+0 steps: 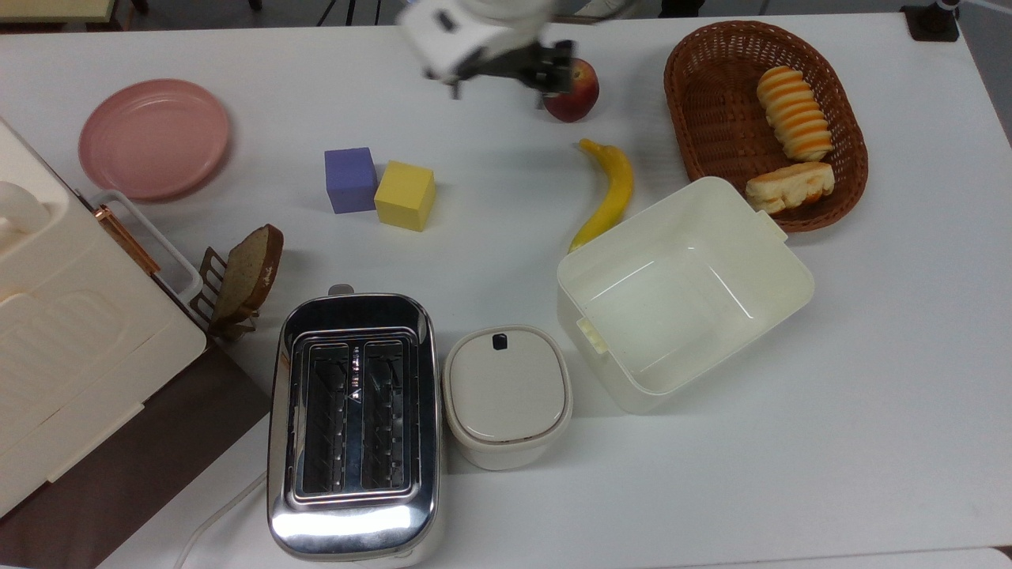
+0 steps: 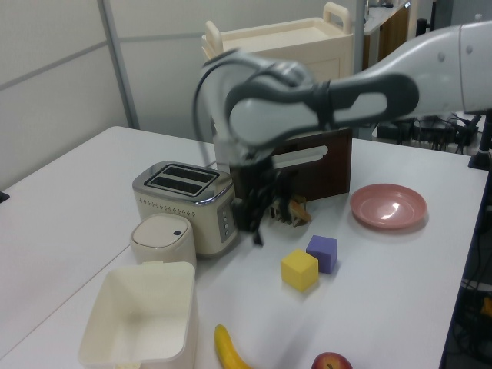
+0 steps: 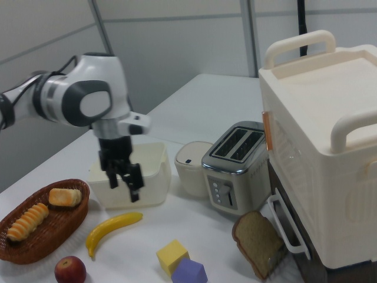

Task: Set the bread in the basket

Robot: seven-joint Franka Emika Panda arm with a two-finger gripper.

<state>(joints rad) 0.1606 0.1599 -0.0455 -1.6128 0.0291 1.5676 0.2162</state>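
The bread (image 1: 789,187) is a small bun with a browned top. It lies inside the brown wicker basket (image 1: 715,126) at the end closest to the cream tub, and nothing touches it. In the right view the bread (image 3: 65,196) rests at the far end of the basket (image 3: 41,252). My gripper (image 1: 506,77) hangs open and empty above the table beside the peach, well to the top view's left of the basket. In the right view the gripper (image 3: 123,181) hovers in front of the tub with its fingers apart. The left view has the gripper (image 2: 257,223) near the toaster.
A striped spiral roll (image 1: 794,124) shares the basket. A peach (image 1: 571,91), a banana (image 1: 609,194) and a cream tub (image 1: 779,312) lie nearby. Purple (image 1: 349,179) and yellow (image 1: 405,195) cubes, a pink plate (image 1: 154,138), a toast slice (image 1: 249,273), a toaster (image 1: 353,423) and a lidded container (image 1: 507,395) stand further to the top view's left.
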